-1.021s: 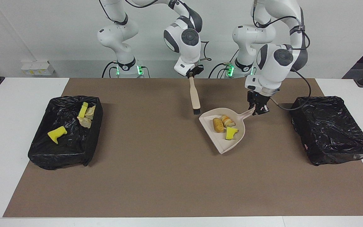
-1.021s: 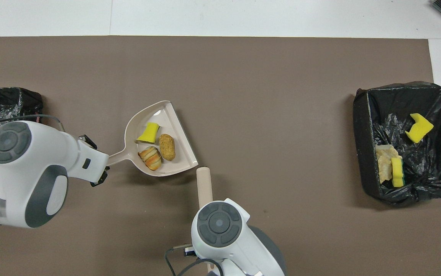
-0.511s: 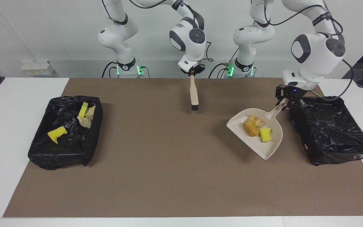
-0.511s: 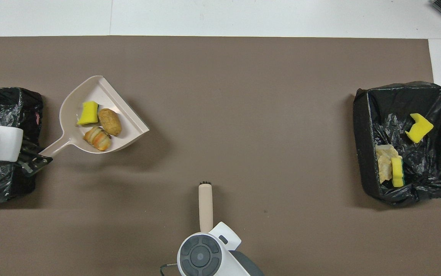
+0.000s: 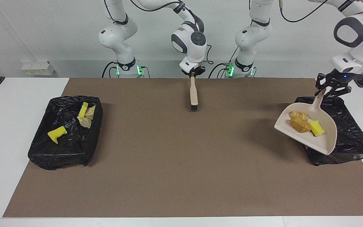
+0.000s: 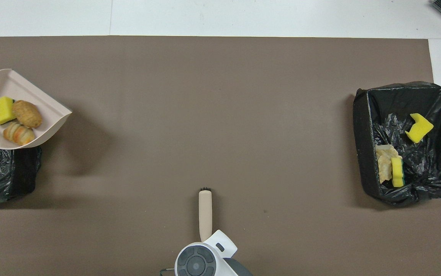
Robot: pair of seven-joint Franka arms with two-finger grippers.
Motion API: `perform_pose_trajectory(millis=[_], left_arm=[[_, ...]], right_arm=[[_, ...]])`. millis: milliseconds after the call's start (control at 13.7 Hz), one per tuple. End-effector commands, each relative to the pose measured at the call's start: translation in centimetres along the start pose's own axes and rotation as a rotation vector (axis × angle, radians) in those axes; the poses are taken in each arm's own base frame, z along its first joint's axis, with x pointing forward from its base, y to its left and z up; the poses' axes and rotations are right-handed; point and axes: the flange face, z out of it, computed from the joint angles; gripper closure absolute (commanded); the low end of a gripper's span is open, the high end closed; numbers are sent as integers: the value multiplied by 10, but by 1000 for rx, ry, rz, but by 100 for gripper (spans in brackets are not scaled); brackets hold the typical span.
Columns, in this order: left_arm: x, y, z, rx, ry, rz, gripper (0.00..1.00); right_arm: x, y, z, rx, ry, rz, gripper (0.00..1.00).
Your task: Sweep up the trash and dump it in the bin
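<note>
left gripper (image 5: 331, 89): clamped on the dustpan (image 5: 324, 142) handle, the pan held tilted in the air over the black-lined bin (image 5: 354, 138) at the left arm's end of the surface.
trash in pan: croissant (image 5: 297, 115), roll (image 5: 299, 126) and yellow foam chunk (image 5: 316, 127) are carried.
right gripper (image 5: 193, 72): closed on the brush (image 5: 194, 94), bristles down over the brown mat (image 5: 175, 157).
second bin (image 5: 42, 151): foam and crumpled scraps are held.

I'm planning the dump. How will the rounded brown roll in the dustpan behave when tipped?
The roll looks rounded, so it will probably roll off the dustpan readily. It likely bumps the yellow foam chunk beside it.
</note>
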Motion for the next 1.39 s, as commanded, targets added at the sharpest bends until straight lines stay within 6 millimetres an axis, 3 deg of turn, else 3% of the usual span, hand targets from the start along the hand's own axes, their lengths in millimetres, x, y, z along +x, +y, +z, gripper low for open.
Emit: perform_pose_trajectory(millis=[0,146,292,365,438,656,729,802,948,1167,1313], left_arm=[[-50,-34,-23,-28,-16,-22,100],[-71,-62,-45,50,-122,-24,100],[-79,-102,-67,135,-189,0,100],[-83,-119,-67,156,-225,13,100],[-85,-126,-66,176,-257,31,100],[-92,-128,-67,208,-457,146,100],[-86,-126,-66,206,-492,192,100],[-75,-122,-63,205,-503,218,100],[-55,-116,-61,217,-510,265,100],[-28,-111,-62,252,-588,376,100],[-15,-107,-63,267,-602,426,100]], right_arm=[[9,3,1,8,22,-23,100],[20,4,1,23,29,-11,96],[30,5,-1,30,27,0,79],[40,5,-5,40,29,6,76],[51,6,-9,47,31,14,61],[86,3,-22,83,44,57,56],[97,2,-29,91,57,61,49],[106,0,-35,85,84,51,22],[128,9,-53,90,139,58,19],[179,54,-86,168,218,154,15],[207,96,-106,189,250,226,0]])
